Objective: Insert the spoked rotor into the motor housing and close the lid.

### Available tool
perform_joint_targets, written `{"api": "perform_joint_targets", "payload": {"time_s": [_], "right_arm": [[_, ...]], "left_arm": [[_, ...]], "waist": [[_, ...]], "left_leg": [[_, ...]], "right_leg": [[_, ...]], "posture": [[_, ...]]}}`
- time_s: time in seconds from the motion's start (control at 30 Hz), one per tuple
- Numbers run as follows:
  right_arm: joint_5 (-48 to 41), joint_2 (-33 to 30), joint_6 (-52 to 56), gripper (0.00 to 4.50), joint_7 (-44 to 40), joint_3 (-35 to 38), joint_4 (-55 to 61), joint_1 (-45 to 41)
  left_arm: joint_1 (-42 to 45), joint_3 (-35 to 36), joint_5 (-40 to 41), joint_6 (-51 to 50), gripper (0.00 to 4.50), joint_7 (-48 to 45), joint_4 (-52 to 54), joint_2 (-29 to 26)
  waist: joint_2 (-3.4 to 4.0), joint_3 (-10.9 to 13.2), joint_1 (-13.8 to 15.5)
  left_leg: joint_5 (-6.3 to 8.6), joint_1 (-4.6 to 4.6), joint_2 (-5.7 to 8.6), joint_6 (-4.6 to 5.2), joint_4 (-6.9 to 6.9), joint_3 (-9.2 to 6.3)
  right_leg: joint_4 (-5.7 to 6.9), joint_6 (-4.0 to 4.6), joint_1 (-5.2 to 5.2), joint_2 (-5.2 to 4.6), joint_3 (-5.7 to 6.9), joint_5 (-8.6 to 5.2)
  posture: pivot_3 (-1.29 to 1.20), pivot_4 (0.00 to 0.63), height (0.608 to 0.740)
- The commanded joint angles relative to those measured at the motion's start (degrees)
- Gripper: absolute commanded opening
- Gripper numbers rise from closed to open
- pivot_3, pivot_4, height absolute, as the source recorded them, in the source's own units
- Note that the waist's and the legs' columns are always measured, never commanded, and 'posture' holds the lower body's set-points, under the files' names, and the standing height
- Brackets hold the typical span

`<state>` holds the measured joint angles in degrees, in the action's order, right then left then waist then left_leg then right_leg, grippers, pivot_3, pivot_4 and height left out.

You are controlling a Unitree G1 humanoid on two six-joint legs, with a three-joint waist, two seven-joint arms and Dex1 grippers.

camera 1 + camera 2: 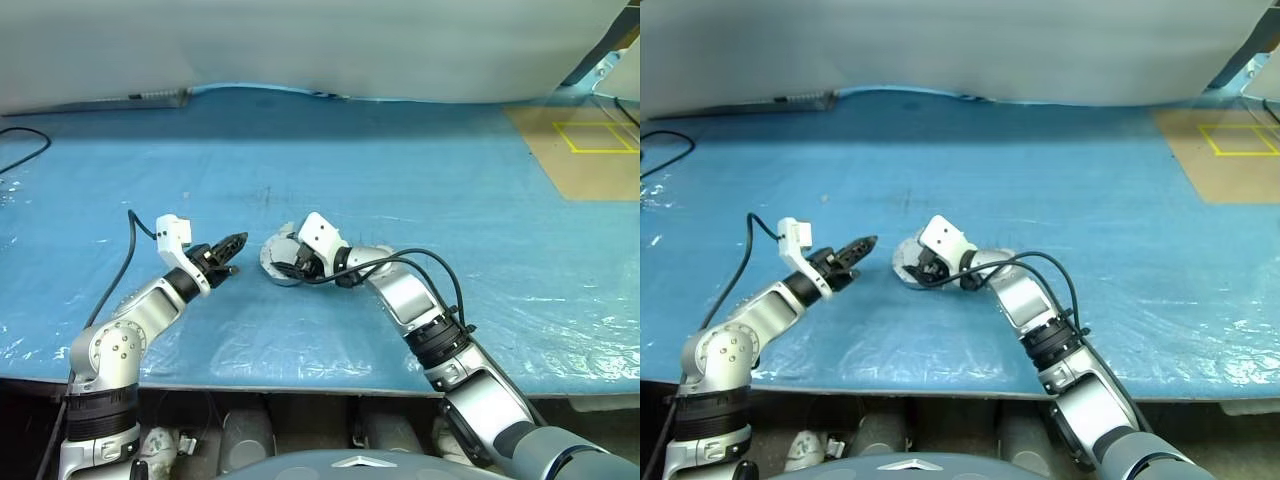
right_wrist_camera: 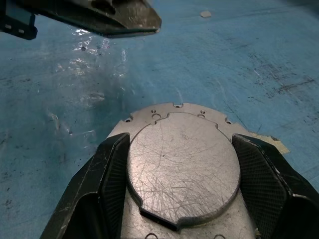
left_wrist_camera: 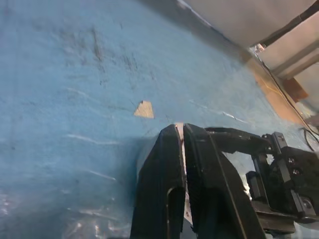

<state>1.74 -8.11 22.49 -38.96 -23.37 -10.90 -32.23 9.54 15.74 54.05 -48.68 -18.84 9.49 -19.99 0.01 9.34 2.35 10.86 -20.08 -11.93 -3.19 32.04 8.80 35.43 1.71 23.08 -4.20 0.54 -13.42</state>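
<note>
The right gripper (image 2: pixel 179 179) is reaching left across the blue table (image 1: pixel 420 170), its fingers clamping the lid (image 2: pixel 183 164) at centre. The left gripper (image 1: pixel 235 243), pinched shut and empty, is hovering just left, pointing right.

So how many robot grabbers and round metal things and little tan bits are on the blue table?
Grippers: 2, the left gripper shut, the right gripper around the lid
Round metal parts: 1, the lid
Tan scraps: 2, one loose on the blue table cover, one at the lid's edge
Total: 5
</note>
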Motion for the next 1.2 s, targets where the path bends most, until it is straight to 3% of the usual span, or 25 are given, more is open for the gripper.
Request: {"api": "perform_joint_targets", "payload": {"time_s": [0.03, 0.27, 0.53, 1.2], "right_arm": [[2.2, -1.4, 3.3, 2.94, 0.9, -1.2, -4.6, 2.2], [2.3, -1.6, 3.4, 2.94, 1.0, -1.0, -4.5, 2.2], [2.3, -1.8, 3.5, 2.94, 0.8, -1.1, -4.2, 2.4], [2.4, -1.6, 3.8, 2.94, 1.0, -1.5, -3.7, 2.9]], "left_arm": [[1.2, -1.1, -1.7, -0.6, 0.17, -2.6, -3.6, -1.3], [1.5, -4.0, -5.0, 1.0, 0.17, -7.3, -6.6, -0.4], [2.2, -2.4, -8.3, 8.1, 0.17, -7.6, -5.1, 2.3], [1.3, -6.5, -8.9, 1.6, 0.17, -9.6, -3.7, 1.4]], "waist": [[0.00, 0.0, 0.0], [-0.01, 0.0, 0.1], [-0.01, 0.0, 0.1], [0.00, 0.0, 0.1]], "left_leg": [[0.00, 0.00, 0.00, 0.00, -0.03, 0.00], [0.10, 0.01, 0.00, 0.18, -0.09, -0.02], [0.10, 0.01, 0.01, 0.18, -0.25, -0.03], [-0.02, 0.03, 0.06, -0.03, -0.78, 0.01]], "right_leg": [[-0.01, -0.05, 0.00, 0.00, 0.01, -0.03], [-0.05, -0.33, -0.01, -0.01, 0.01, -0.20], [-0.19, -0.33, -0.01, -0.02, 0.02, -0.19], [-0.67, 0.01, -0.04, -0.01, 0.05, 0.01]], "posture": [[0.00, 0.150, 0.740], [0.00, 0.150, 0.740], [0.00, 0.150, 0.740], [0.00, 0.150, 0.740]]}}
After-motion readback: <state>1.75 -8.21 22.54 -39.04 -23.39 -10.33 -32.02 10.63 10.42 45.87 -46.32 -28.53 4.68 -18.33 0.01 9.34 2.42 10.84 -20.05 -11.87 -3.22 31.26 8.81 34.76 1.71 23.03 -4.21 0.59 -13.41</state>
